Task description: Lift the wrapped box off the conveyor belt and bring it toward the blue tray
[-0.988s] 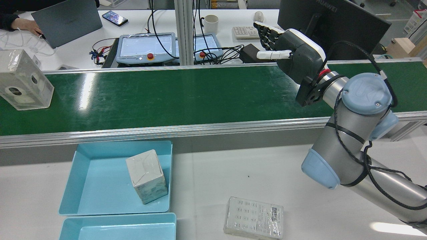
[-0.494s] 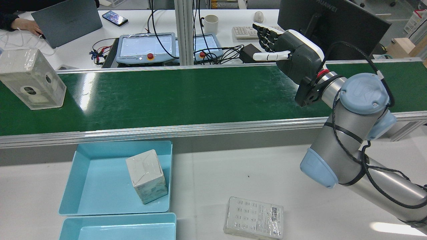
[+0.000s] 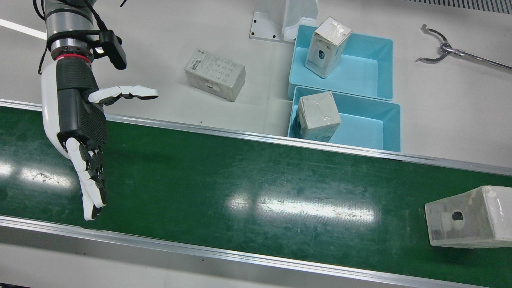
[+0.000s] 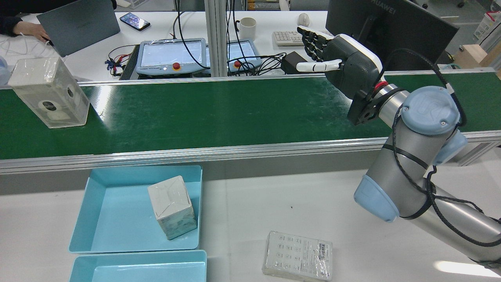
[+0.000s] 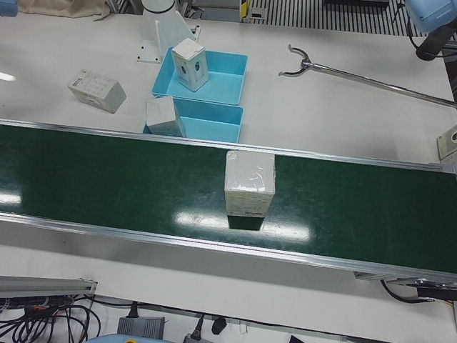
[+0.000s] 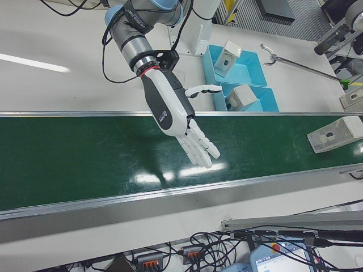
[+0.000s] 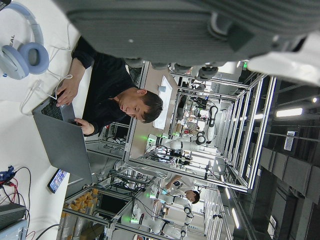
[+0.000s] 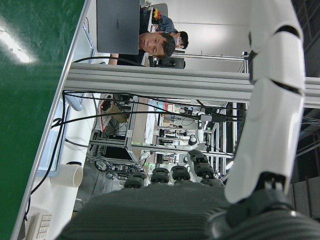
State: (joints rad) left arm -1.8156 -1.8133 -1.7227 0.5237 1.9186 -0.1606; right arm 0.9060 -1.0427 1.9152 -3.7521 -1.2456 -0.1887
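Note:
A wrapped translucent box (image 4: 49, 94) stands on the green conveyor belt (image 4: 219, 113) at the rear view's far left; it also shows as the box (image 3: 468, 218), the box (image 5: 249, 187) and the box (image 6: 334, 135). My right hand (image 4: 336, 58) hovers open over the belt's other end, far from it, fingers spread and palm empty: right hand (image 3: 80, 128), right hand (image 6: 176, 110). The blue tray (image 4: 113, 219) nearest the belt holds another wrapped box (image 4: 172, 206). My left hand (image 7: 175, 25) shows only as a dark palm in its own view, holding nothing.
A second blue tray (image 3: 360, 72) holds a wrapped box (image 3: 327, 46). A flat wrapped box (image 4: 297, 256) lies on the white table. A metal reacher tool (image 3: 440, 48) lies beyond the trays. A person (image 4: 23, 27) sits at a laptop past the belt, near teach pendants (image 4: 170, 55).
The wrapped box has ridden the belt to the right in the rear view, farther into the frame. My right hand has stayed almost still over the belt.

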